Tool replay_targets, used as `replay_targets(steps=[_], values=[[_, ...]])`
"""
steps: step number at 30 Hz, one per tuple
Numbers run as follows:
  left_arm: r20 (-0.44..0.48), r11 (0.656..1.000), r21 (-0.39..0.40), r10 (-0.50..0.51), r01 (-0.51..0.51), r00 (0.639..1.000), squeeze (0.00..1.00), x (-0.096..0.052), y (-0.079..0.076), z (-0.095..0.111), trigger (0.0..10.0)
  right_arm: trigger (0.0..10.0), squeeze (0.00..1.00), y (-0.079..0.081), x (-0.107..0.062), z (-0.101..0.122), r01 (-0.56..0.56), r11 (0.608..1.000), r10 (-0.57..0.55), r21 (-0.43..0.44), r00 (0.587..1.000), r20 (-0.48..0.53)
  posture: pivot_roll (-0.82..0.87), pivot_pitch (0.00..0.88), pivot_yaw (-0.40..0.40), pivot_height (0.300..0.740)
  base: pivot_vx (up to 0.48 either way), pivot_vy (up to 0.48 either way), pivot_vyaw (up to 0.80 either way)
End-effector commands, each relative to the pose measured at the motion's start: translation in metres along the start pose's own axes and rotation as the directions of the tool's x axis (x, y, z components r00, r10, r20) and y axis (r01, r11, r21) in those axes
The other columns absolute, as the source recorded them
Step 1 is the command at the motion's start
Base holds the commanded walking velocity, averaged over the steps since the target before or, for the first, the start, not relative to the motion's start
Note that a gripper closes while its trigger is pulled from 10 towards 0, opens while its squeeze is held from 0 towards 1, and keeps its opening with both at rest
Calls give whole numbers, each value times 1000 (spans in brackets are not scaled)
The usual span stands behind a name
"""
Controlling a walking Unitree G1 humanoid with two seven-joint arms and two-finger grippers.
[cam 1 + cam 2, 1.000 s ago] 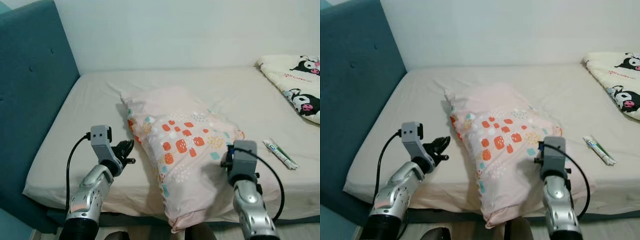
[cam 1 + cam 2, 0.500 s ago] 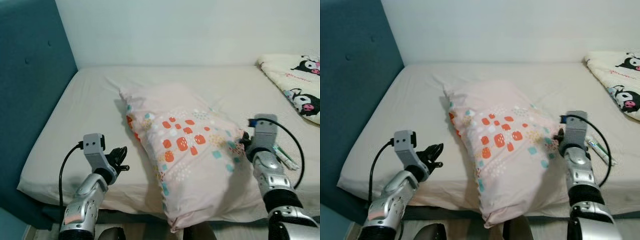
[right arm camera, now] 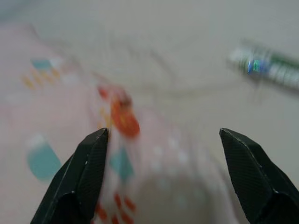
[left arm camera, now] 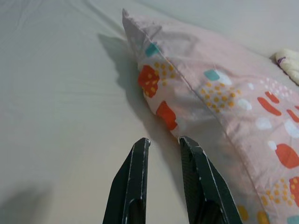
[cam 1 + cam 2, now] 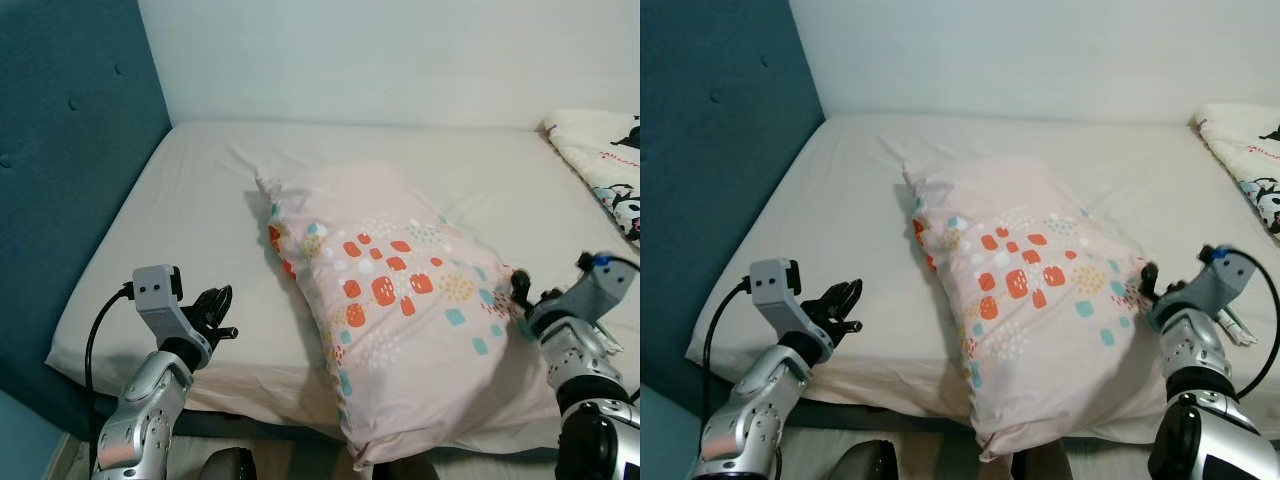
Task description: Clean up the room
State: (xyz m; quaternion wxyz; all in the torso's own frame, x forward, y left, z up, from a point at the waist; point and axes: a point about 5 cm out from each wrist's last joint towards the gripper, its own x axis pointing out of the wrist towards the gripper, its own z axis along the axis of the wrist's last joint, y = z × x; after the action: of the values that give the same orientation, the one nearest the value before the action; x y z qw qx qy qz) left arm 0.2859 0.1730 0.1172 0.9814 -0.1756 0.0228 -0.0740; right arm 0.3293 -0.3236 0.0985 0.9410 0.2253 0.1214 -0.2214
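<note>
A pink pillow [image 5: 400,290] with orange and teal spots lies askew on the beige bed sheet [image 5: 200,200], its near end hanging over the bed's front edge. My left gripper [image 5: 216,314] hovers low over the sheet, left of the pillow and apart from it. In the left wrist view its fingers [image 4: 140,158] stand a narrow gap apart with nothing between them. My right gripper [image 5: 1150,283] is at the pillow's right corner. The blurred right wrist view shows that gripper [image 3: 163,133] open wide, with the corner of the pillow [image 3: 117,116] just beyond the gap.
A teal padded headboard [image 5: 60,150] runs along the left side. A white-and-green tube [image 5: 1232,322] lies on the sheet beside my right wrist. A cream cartoon-print blanket [image 5: 605,155] is bunched at the far right. A white wall backs the bed.
My right gripper has swung from in front of the pillow out to its right corner. My left arm has drawn back to the left, away from the pillow. The camera has shifted slightly.
</note>
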Motion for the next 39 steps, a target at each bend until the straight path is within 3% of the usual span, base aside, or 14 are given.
replay_targets(steps=[1,3,8,12,15,16,17,18,19,24,28,31,36,39], values=[[-18,1000,14,-1,1,1000,0,-4,2,0,10000,10000,1000,-4,-2,-17,14,1000,-16,-15,994,-106,127,135,-43,595,0,0,0],[-19,1000,13,-1,1,1000,0,-4,2,0,10000,10000,1000,-4,-2,-19,14,1000,-16,-17,993,-116,127,135,-43,595,0,0,0],[-22,1000,20,0,1,1000,0,-4,4,3,10000,10000,1000,11,-7,-54,-108,990,78,-87,952,-297,121,132,-39,595,0,0,0],[-27,1000,19,-20,20,999,0,-1,2,4,10000,10000,1000,40,-17,-89,-343,933,252,-104,833,-493,113,130,-37,595,0,0,0],[-28,1000,18,-21,22,999,0,0,2,4,10000,10000,1000,41,-17,-90,-352,930,257,-103,826,-502,113,130,-37,595,0,0,0],[-37,999,17,-37,38,999,0,0,-1,3,10000,10000,1000,54,-21,-98,-434,899,336,-62,771,-540,105,127,-37,595,0,0,0],[-55,997,16,-72,73,996,0,1,-6,1,10000,10000,1000,82,-31,-113,-589,808,470,9,635,-612,102,126,-37,595,0,0,0],[-60,997,17,-81,82,995,0,1,-7,0,10000,10000,1000,92,-36,-120,-645,763,516,38,573,-637,98,125,-38,595,0,0,0],[-60,997,17,-81,82,995,0,1,-7,0,10000,10000,1000,92,-36,-120,-645,763,516,38,573,-637,98,125,-38,595,0,0,0],[-63,996,13,-85,86,994,0,1,-12,-3,10000,10000,1000,123,-49,-131,-751,648,624,129,425,-656,87,127,-38,595,0,0,0],[-64,996,14,-92,93,994,0,2,-13,-4,10000,10000,1000,140,-54,-130,-771,605,683,199,375,-627,85,125,-37,595,0,0,0],[-70,994,21,-105,106,992,0,3,-15,-4,10000,10000,1000,158,-60,-127,-798,546,740,255,317,-594,85,122,-39,595,0,0,0],[-193,991,129,-8,34,981,0,5,-2,-23,10000,10000,1000,170,-58,-108,-798,508,811,323,317,-492,82,120,-41,595,0,0,0],[-266,980,189,104,-54,958,0,5,16,-48,10000,10000,1000,160,-55,-103,-804,529,791,273,350,-502,73,115,-49,595,0,0,0]])
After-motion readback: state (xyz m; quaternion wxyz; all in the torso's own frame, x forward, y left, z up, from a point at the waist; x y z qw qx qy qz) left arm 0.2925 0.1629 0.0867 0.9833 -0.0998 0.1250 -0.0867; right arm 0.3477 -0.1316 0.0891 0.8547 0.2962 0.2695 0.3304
